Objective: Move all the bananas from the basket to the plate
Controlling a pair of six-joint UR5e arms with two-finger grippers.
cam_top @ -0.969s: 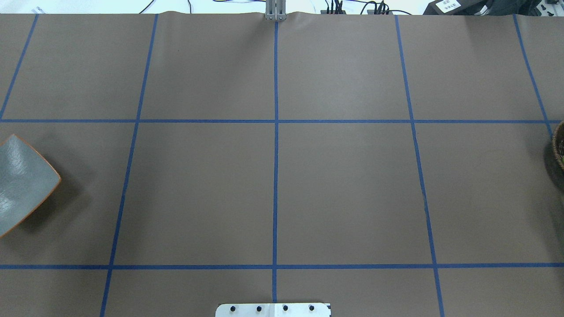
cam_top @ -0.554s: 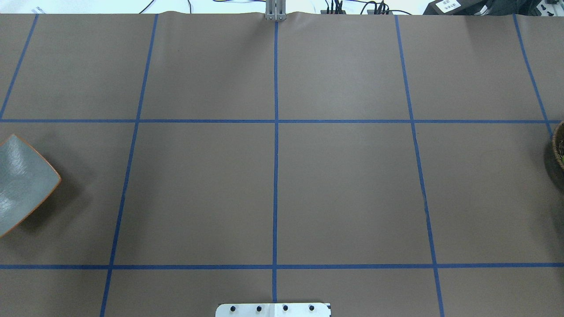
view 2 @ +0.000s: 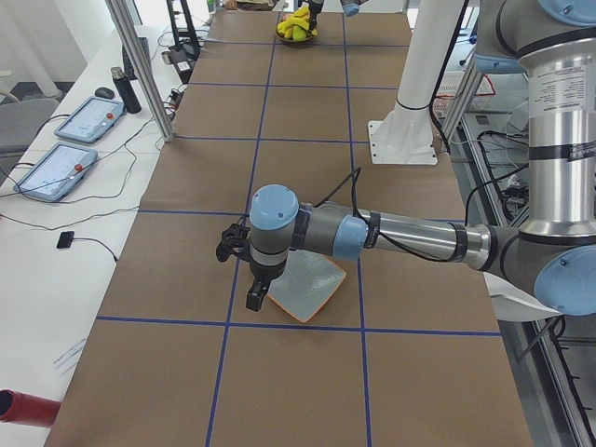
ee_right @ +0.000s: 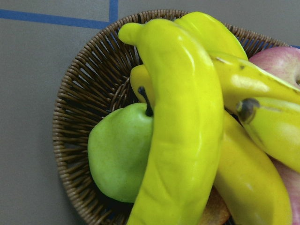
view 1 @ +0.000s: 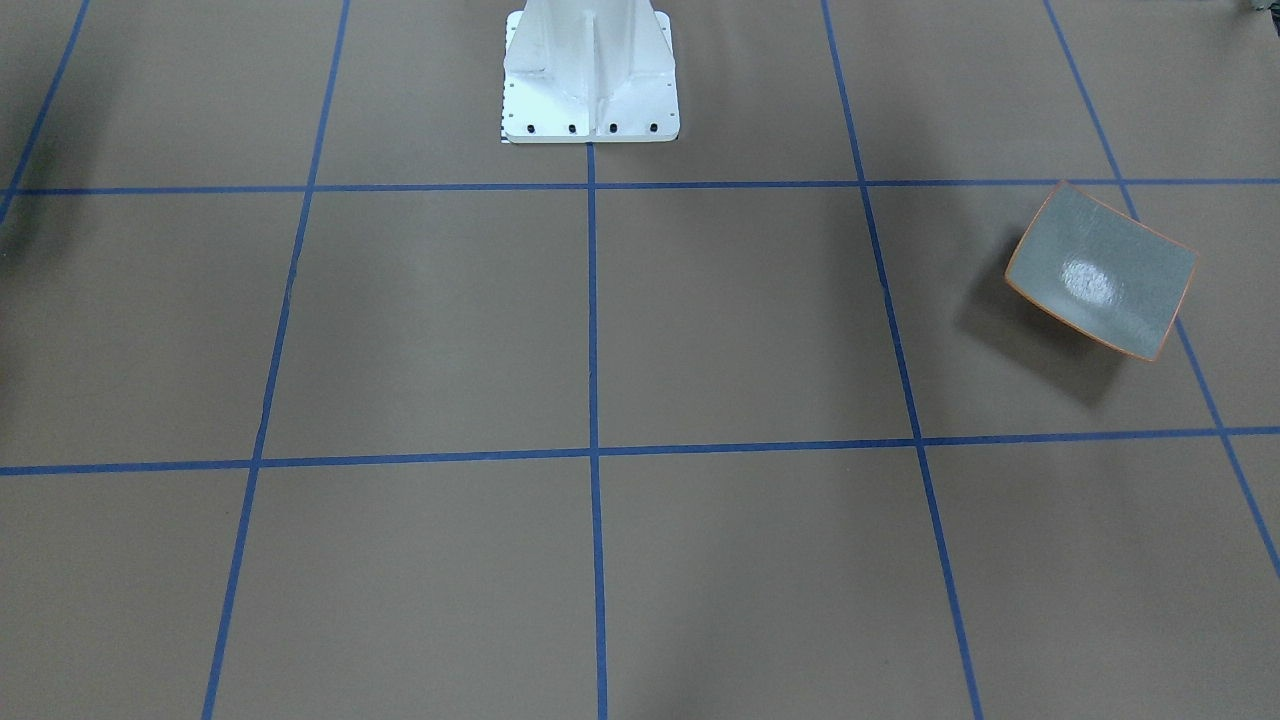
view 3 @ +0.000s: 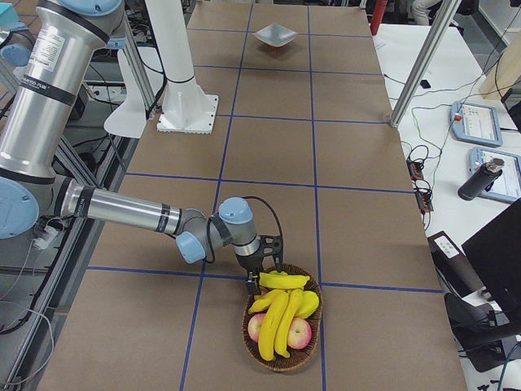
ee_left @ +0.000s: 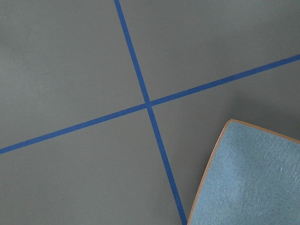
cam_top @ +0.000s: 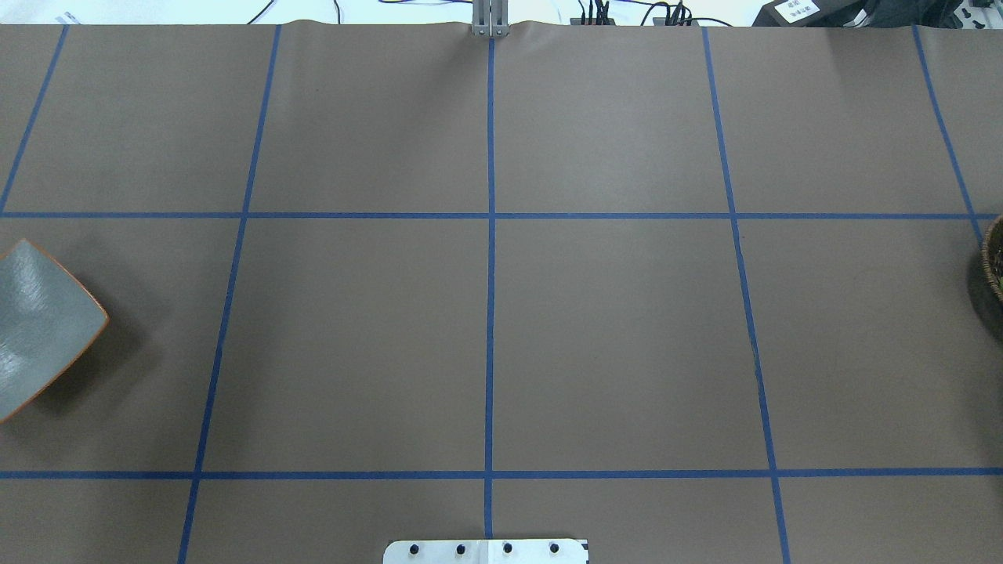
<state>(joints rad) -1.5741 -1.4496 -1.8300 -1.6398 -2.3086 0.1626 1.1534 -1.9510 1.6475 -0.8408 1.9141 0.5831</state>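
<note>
Low in the exterior right view, the bananas lie heaped in the woven basket with two red apples. The right gripper hangs at the basket's upper-left rim, just beside the topmost banana. Its fingers are apart. The right wrist camera adds what that view hides: a green fruit with a dark stem, tucked under the nearest banana at centre left of the frame. The overhead view gives only a sliver of the basket at its right edge and the plate cut by its left edge, while the front-facing view shows the whole plate at its right, bare and grey with an orange rim. The arms show only in the side views. At the centre of the exterior left view the left gripper hangs over the plate's left edge, its fingers wide apart. The left wrist camera sees one plate corner at lower right, beside a crossing of tape lines. Brown paper covers the table, squared off by blue tape, with the white pedestal at mid-table. A white bench along the left of the exterior left view carries two tablets, a dark bottle and cables, with a red cylinder at the lower-left corner.
</note>
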